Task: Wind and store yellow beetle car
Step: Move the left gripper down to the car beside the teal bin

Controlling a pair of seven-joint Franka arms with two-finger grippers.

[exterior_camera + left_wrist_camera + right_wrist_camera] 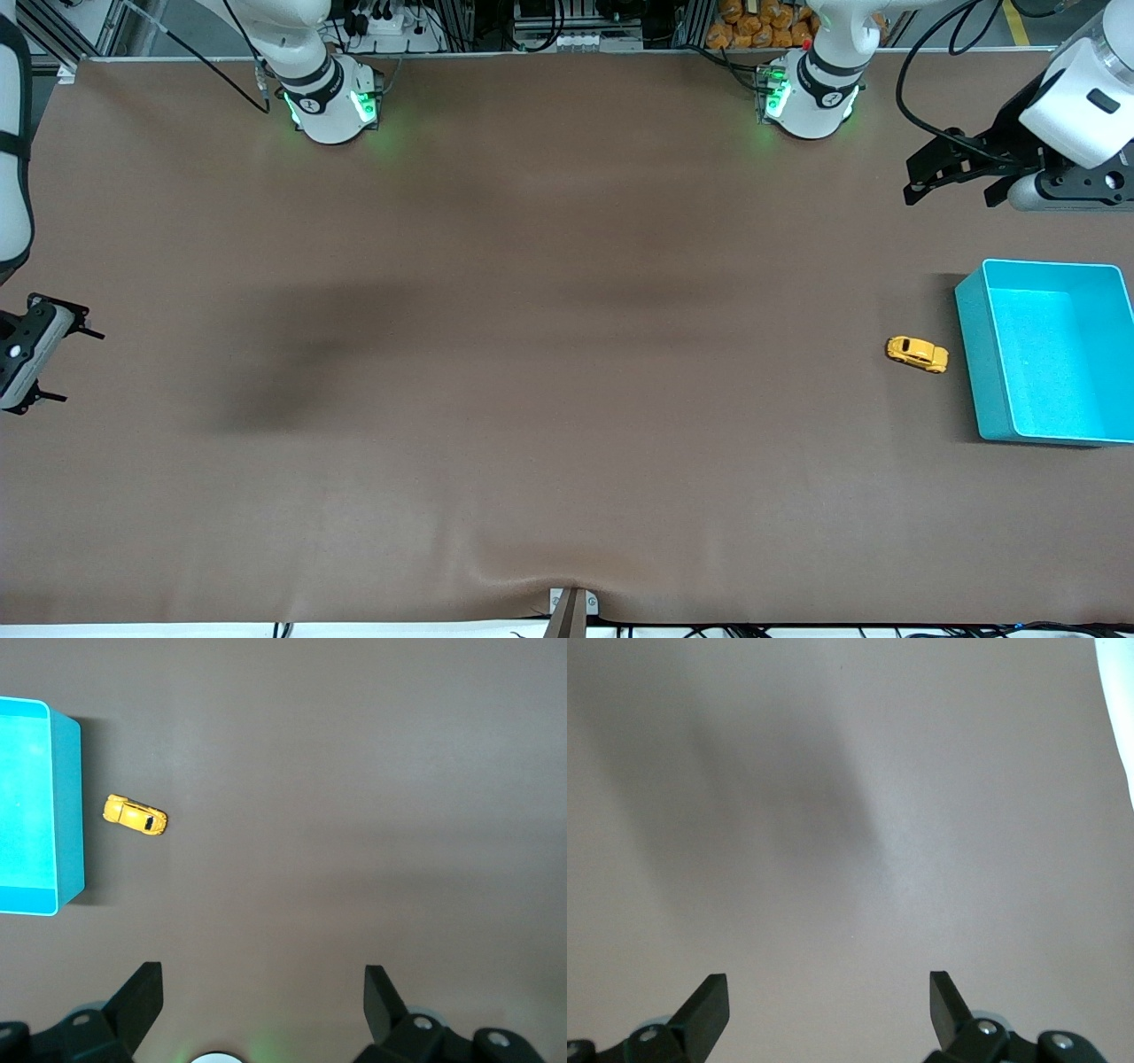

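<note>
Yellow beetle car [917,354] sat at the front view's right, just beside the turquoise bin [974,354], apart from both grippers. Left gripper [952,173], fingers spread and holding nothing, hung at upper right; right gripper [828,1010], likewise spread, waited over bare brown table [532,354].

The yellow beetle car [917,354] sits upright on its wheels on the brown table, just beside the turquoise bin [976,354].
</note>
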